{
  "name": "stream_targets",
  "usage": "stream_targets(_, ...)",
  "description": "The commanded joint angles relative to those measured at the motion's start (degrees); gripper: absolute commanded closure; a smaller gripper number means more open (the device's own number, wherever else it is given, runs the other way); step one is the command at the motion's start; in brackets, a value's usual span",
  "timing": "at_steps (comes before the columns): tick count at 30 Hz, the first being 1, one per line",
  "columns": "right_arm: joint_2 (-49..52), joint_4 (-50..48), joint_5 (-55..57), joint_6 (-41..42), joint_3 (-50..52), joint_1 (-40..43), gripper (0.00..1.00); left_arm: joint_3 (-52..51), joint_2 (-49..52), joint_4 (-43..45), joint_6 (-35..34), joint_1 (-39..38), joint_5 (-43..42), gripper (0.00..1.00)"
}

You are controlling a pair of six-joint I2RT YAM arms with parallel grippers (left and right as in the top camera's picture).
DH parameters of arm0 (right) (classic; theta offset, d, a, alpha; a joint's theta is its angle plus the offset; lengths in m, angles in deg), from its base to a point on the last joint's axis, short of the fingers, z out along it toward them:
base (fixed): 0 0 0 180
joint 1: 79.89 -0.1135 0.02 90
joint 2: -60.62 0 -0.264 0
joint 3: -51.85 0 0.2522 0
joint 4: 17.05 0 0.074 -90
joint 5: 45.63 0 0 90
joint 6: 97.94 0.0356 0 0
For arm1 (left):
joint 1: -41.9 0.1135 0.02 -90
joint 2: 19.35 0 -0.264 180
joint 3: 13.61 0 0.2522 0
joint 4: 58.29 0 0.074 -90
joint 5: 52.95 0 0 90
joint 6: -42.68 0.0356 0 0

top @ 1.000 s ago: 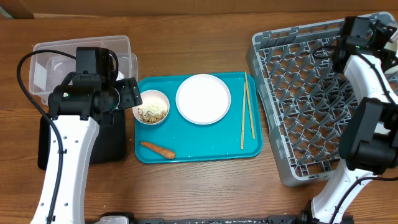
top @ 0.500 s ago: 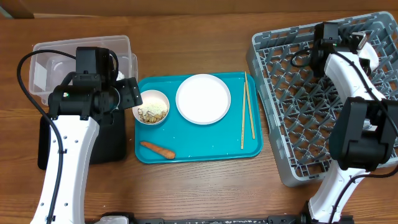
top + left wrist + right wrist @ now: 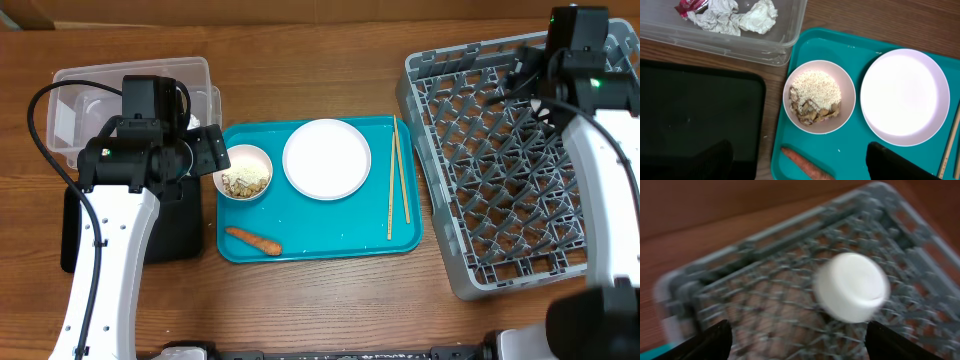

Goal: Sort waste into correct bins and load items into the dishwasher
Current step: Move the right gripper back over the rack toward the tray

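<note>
Left pincer (image 3: 799, 152): wide, holding nothing
Carrot piece (image 3: 805, 167): below, between its fingers (image 3: 715, 160)
Bowl of food scraps (image 3: 820, 95): just ahead, on teal tray (image 3: 860, 150)
Clear tub (image 3: 740, 45): farther ahead-left, holding tissue (image 3: 757, 15) and wrapper (image 3: 690, 6)
Right pincer (image 3: 800, 330): wide, empty
White cup (image 3: 852, 287): ahead-right, upside down in dish rack (image 3: 765, 295), blurred

No text, label, brand name, number or sign can be read in any view. The red wrapper (image 3: 690, 6), at the upper left of the left wrist view, is crumpled and cut off by the frame edge, so no print on it is legible. The right wrist view is blurred.
</note>
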State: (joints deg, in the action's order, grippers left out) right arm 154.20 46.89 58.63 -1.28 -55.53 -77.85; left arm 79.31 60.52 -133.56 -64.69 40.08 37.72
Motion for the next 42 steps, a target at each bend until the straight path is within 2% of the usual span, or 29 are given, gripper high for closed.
stream_targets(1, -0.31, 1.2, -13.7, -1.16, -0.37, -2.71, 0.11, 0.72, 0.15, 0.22, 0.44, -0.02, -0.5, 0.13)
stream_targets(8, -0.17, 3.72, -16.55, -1.2, -0.35, -8.2, 0.07, 0.72, 0.15, -0.42, 0.44, -0.02, -0.72, 0.12)
stream_targets(18, -0.17, 4.94, -16.96, -1.18, -0.35, -12.96, 0.07, 0.72, 0.15, -0.83, 0.44, -0.02, -0.72, 0.12)
stream_targets(33, -0.17, 6.62, -17.05, -1.16, -0.35, -13.29, 0.07, 0.72, 0.15, -0.92, 0.44, -0.02, -0.72, 0.12)
stream_targets(42, -0.17, 6.56, -21.46, -2.47, -0.35, -13.29, 0.03, 0.72, 0.15, -1.33, 0.44, -0.04, -0.74, 0.12)
